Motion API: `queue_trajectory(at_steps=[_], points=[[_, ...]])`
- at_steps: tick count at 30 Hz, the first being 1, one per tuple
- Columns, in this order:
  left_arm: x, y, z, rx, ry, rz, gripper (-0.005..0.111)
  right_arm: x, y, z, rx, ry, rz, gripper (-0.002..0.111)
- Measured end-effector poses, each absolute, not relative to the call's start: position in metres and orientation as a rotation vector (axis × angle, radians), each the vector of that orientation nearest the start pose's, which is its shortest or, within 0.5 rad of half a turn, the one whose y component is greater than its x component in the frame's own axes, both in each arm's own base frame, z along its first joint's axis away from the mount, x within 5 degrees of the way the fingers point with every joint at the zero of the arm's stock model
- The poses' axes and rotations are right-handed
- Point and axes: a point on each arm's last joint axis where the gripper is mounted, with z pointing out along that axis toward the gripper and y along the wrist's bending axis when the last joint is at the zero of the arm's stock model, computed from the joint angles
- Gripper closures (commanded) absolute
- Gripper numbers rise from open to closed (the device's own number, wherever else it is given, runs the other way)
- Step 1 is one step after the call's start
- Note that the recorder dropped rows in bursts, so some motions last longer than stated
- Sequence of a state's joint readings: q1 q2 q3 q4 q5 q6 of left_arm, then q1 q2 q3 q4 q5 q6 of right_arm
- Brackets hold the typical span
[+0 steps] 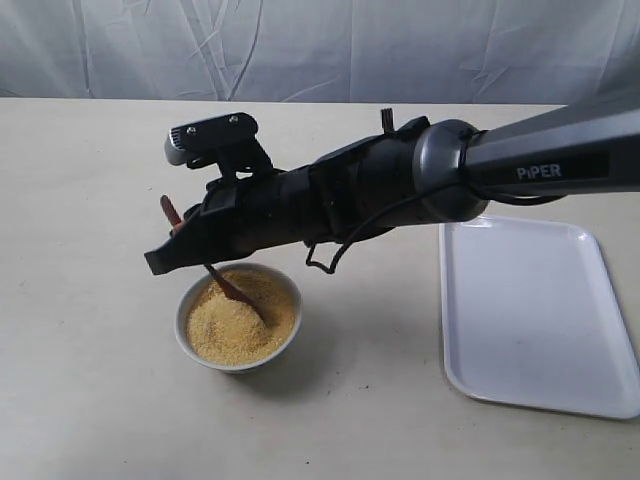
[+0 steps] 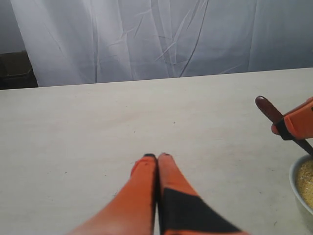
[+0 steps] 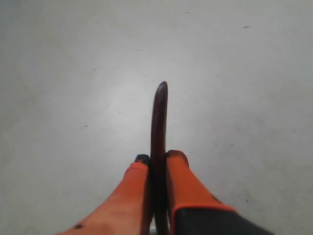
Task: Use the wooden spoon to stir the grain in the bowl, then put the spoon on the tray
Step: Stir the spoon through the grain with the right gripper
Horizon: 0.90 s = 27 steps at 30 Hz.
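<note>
The white bowl (image 1: 189, 325) stands on the table, filled with yellow grain (image 1: 225, 330). My right gripper (image 1: 182, 238) reaches across from the right and is shut on the wooden spoon (image 1: 232, 291), whose oval end rests in the grain while the handle sticks up past the fingers. In the right wrist view the spoon's dark handle (image 3: 159, 117) is pinched between the orange fingers (image 3: 183, 171) of that gripper (image 3: 157, 157). The left wrist view shows my left gripper (image 2: 157, 156) shut on nothing above bare table, with the spoon handle (image 2: 268, 108) and bowl (image 2: 299, 188) at its edge. The white tray (image 1: 535, 310) lies to the right.
A crumpled white cloth backdrop (image 1: 320, 45) hangs behind the table. The right arm's black body (image 1: 400, 185) spans the middle of the scene above the table, between bowl and tray.
</note>
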State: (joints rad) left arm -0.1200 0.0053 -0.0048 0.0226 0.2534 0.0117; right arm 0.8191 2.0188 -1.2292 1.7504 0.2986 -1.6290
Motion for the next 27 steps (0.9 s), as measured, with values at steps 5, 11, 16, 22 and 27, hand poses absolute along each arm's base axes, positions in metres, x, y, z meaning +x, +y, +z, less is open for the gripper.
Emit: queue_trajectory(at_steps=[5,11,16,22,27], points=[[0.055,-0.006,0.192,0.129,1.733,-0.059,0.107,0.274,0.335,0.164,-0.933,2.127,0.879,0.109],[0.055,-0.006,0.192,0.129,1.733,-0.059,0.107,0.273,0.333,0.185,-0.911,2.084,0.874,0.109],[0.055,-0.006,0.192,0.129,1.733,-0.059,0.107,0.271,0.329,0.209,-0.891,2.029,0.872,0.109],[0.055,-0.006,0.192,0.129,1.733,-0.059,0.107,0.268,0.33,0.214,-0.906,2.011,0.918,0.109],[0.055,-0.006,0.192,0.129,1.733,-0.059,0.107,0.268,0.332,0.205,-0.904,2.04,0.933,0.109]])
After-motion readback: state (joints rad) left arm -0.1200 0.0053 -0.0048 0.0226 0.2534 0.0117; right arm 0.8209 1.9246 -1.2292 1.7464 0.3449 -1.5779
